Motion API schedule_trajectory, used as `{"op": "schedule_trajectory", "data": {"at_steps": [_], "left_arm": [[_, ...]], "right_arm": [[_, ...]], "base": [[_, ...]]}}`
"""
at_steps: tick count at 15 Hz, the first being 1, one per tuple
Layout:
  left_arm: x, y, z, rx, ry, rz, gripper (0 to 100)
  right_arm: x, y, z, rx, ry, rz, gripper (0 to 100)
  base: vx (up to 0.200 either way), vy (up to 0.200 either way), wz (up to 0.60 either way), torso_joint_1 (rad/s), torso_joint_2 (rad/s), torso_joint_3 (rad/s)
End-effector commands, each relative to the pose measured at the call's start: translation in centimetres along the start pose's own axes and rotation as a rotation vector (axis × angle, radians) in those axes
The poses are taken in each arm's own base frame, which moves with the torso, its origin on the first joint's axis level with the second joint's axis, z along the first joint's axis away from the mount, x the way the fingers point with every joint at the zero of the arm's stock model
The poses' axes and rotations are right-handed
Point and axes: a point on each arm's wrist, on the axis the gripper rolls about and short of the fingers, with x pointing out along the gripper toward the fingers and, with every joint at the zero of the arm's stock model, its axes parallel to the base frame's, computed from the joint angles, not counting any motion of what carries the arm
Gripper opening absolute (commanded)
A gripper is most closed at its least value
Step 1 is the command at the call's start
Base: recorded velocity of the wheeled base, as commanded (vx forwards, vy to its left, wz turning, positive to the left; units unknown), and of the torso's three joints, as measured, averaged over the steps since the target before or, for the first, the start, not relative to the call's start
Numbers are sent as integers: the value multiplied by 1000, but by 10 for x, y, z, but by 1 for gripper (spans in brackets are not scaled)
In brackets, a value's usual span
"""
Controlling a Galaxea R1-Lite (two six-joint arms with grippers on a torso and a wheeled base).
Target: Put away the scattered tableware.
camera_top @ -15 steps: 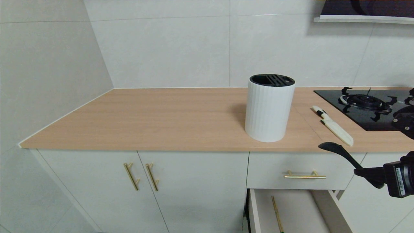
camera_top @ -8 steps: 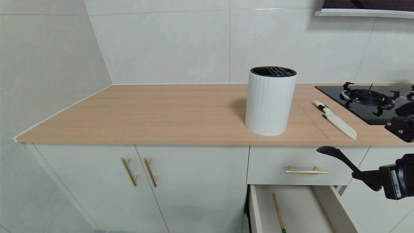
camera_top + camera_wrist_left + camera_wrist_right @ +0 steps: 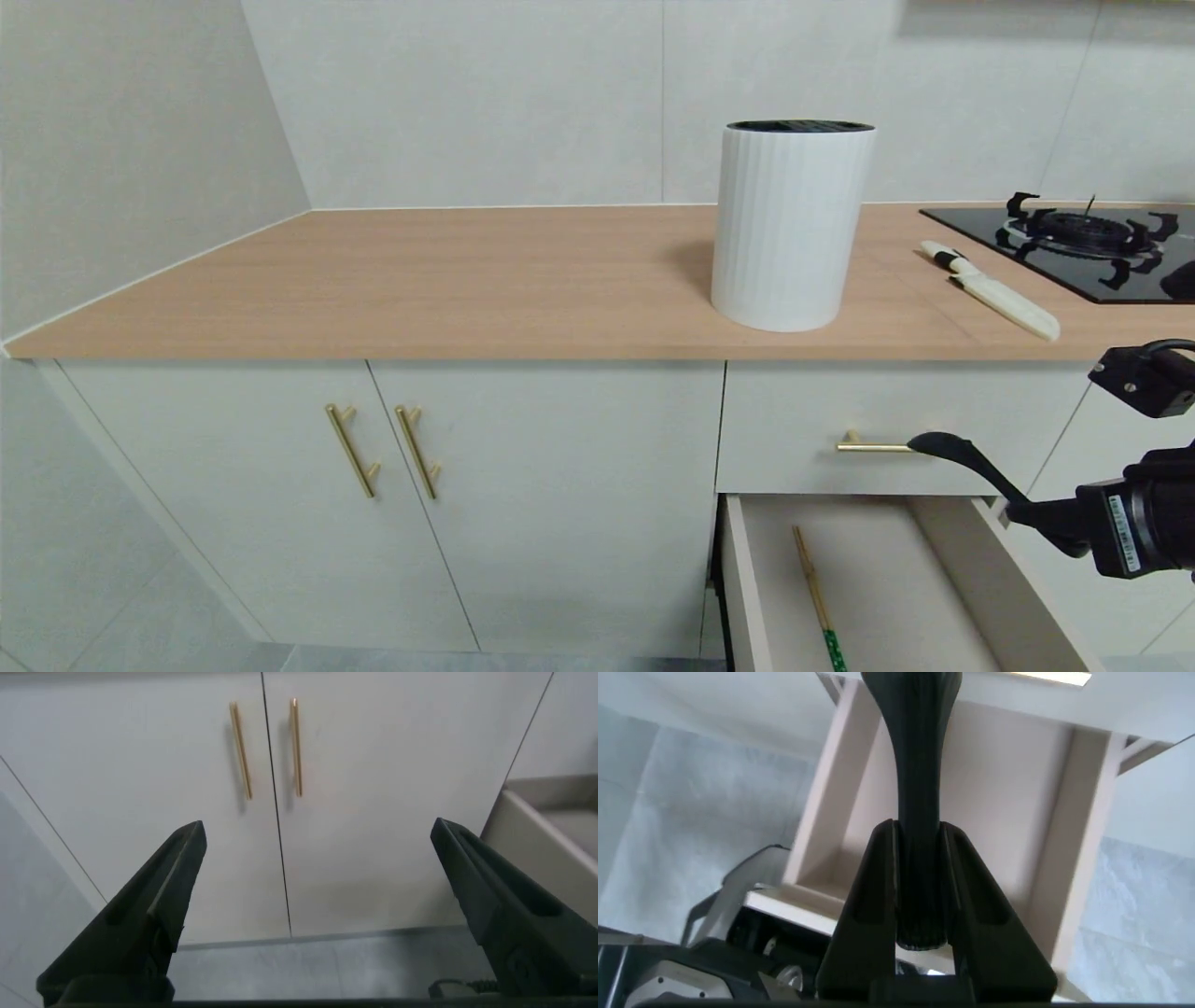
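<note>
The right arm comes in low from the right, below the front edge of the tabletop (image 3: 373, 280); its wrist lies nearly level and points toward the robot's left; the right tool (image 3: 1050, 516) has its two dark fingers (image 3: 873, 887) pressed tight on the thin handle of a black spoon (image 3: 962, 455); the spoon's bowl sticks out ahead of the tool and slightly upward; the left tool (image 3: 316, 849) is held low, facing the cupboard doors (image 3: 374, 812); its own two prongs are spread wide apart.
</note>
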Motion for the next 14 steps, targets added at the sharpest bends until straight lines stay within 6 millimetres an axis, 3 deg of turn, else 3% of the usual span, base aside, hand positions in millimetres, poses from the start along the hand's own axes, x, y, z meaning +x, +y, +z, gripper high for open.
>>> {"op": "schedule_trajectory", "data": {"at_steps": [1, 6, 11, 14], "left_arm": [[0, 0, 0, 0, 1, 0, 100], [0, 0, 0, 0, -1, 0, 100], [0, 0, 0, 0, -1, 0, 100], [0, 0, 0, 0, 1, 0, 100]], "right_arm": [[6, -1, 0, 1, 14, -1, 0], [11, -1, -2, 1, 14, -2, 0], [19, -2, -2, 5, 43, -4, 0], [52, -7, -3, 23, 144, -22, 0]], "base": [[0, 0, 0, -173, 466, 295], [0, 0, 0, -136, 451, 310], [0, 0, 0, -30, 114, 79], [0, 0, 0, 0, 0, 0]]}}
